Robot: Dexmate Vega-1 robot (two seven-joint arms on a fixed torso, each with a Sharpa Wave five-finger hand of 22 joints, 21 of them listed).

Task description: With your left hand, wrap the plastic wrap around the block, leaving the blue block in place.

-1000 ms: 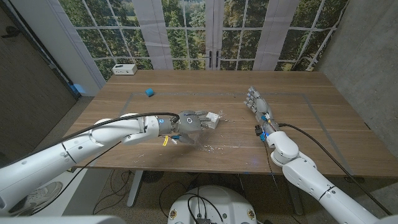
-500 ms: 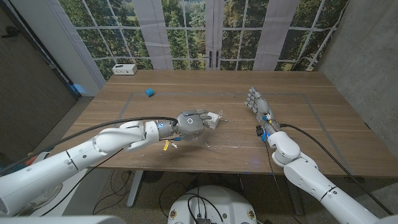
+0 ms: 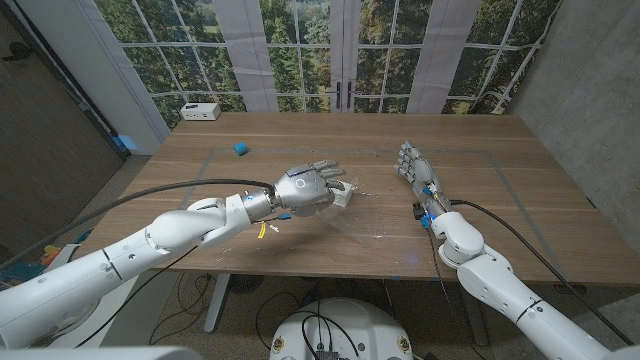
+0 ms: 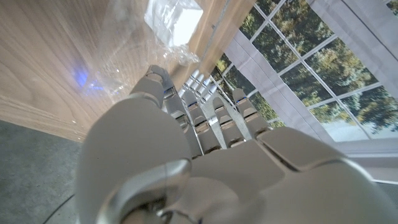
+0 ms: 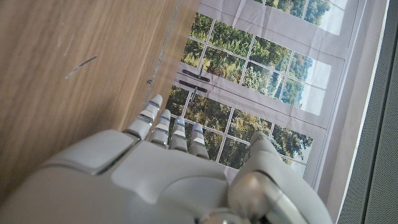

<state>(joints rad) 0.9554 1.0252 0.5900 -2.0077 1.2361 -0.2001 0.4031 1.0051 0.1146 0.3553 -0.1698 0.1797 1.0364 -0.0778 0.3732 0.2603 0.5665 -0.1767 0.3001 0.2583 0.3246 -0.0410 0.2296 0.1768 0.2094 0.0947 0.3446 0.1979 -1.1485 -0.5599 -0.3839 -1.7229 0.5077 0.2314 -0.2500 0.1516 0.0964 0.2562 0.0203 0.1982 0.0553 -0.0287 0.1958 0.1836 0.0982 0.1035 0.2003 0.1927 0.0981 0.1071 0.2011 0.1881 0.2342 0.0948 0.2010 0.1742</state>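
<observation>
Fingers (image 3: 325, 168) of the left hand (image 3: 305, 187) stretch out, gripping nothing, over the white block in crinkled clear plastic wrap (image 3: 343, 192) mid-bench (image 3: 520, 190). A careless sweep might peel the film loose. From the left wrist, loose wrap (image 4: 118, 59) trails; overhead shows the small blue block (image 3: 240, 148) well apart.

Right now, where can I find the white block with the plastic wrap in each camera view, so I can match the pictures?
Head view: the white block lies at the table's middle, just beyond the left hand, with the plastic wrap spread beside it.
Left wrist view: the block is near the picture's upper edge, past the fingertips, wrapped in crinkled film.
Right wrist view: not in it.
Shared landmark: the gridded window.
</observation>
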